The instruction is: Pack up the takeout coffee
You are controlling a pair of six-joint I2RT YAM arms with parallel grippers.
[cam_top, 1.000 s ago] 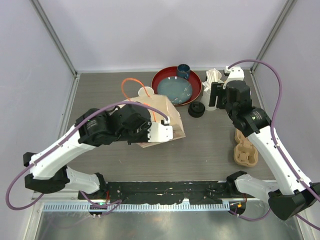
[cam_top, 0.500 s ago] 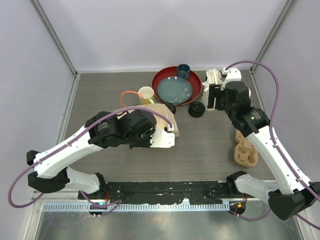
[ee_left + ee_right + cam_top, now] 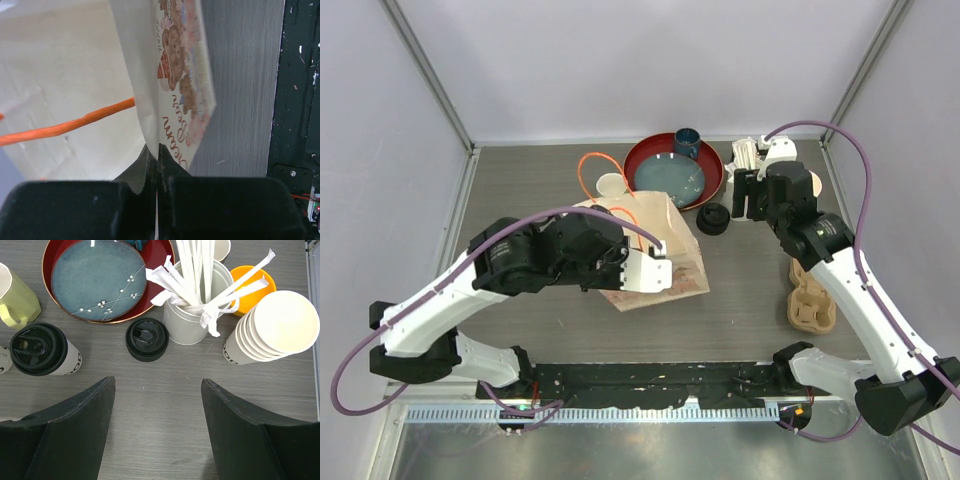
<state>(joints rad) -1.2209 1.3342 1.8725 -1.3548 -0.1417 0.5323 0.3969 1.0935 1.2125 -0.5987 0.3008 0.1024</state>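
A: Left arm has the printed paper bag (image 3: 682,262) held tilted above the table, mouth toward the far side. Left gripper (image 3: 157,160) is pinched tight on the bag's rim, one finger inside and one outside. Looks like it's holding the mouth up so things can go in.

B: Right side?

A: Right gripper (image 3: 158,390) hangs over the far-right clutter with its fingers wide apart and nothing between them. Probably lining up a pick. The cardboard cup carrier (image 3: 812,296) sits unused beside the right arm.

B: Where's the coffee?

A: Not packed yet. One lidded cup (image 3: 39,349) stands just beside the yellow mug (image 3: 15,302), off to the gripper's left. A second black lid (image 3: 146,339) is almost dead ahead, near the straw tin (image 3: 192,325). I see it at a slant, and there's no cup under it.

B: Any change from half a second ago?

A: The bag was bunched under the left wrist then. Now it spreads further right and the orange handle (image 3: 75,125) loops up by the mug. The right arm has hardly moved and its fingers are as wide as before.
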